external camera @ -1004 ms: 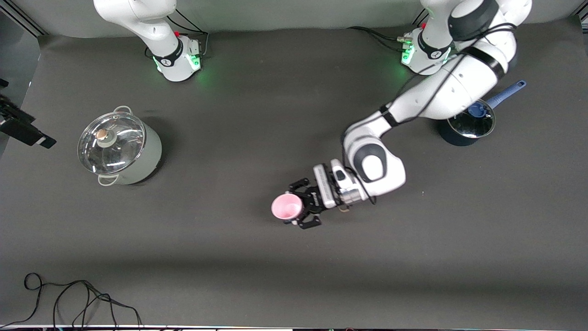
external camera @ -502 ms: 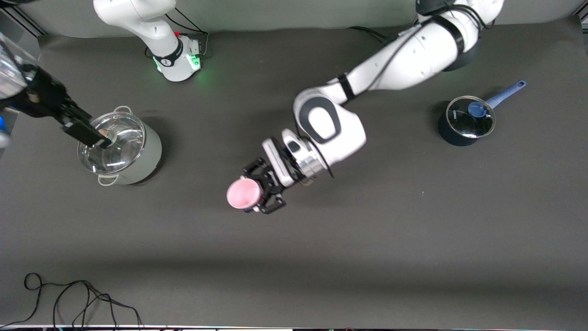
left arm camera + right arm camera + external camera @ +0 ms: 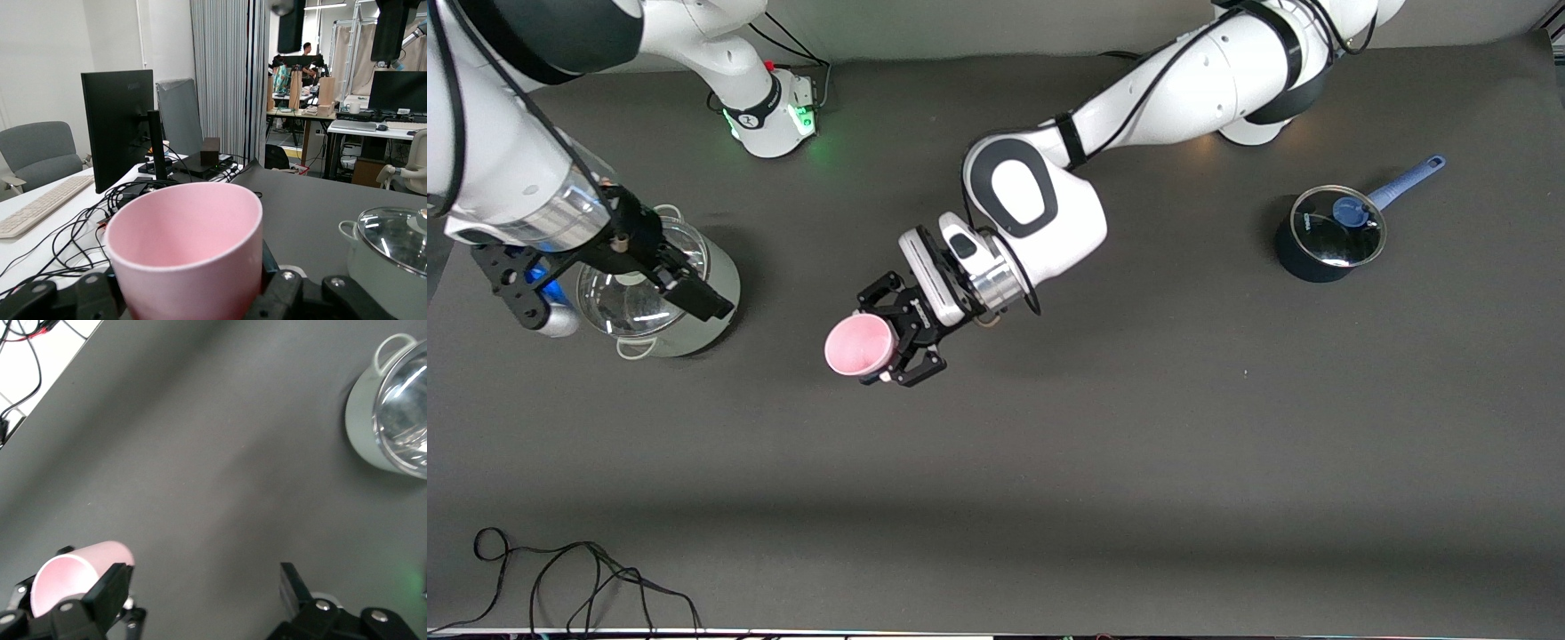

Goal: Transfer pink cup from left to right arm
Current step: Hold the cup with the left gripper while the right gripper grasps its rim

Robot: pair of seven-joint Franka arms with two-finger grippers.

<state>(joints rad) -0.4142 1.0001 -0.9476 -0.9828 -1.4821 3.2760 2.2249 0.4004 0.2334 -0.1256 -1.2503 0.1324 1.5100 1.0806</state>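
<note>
Left hand (image 3: 882, 333) clamped on pink cup (image 3: 859, 346), carried closer to lidded grey pot (image 3: 660, 289). Right hand (image 3: 614, 289), fingers wide, is over table beside pot. Handover imminent.

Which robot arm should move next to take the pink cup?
The right arm, I think. Its right pincer is open and holds nothing, over the table beside the pale pot. The left pincer is shut on the pink cup, holding it up above the table.

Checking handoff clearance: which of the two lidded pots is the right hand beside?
The pale green pot with two loop handles, toward the right arm's end; the open right hand hangs to the side of it. The dark blue saucepan has one long handle.
</note>
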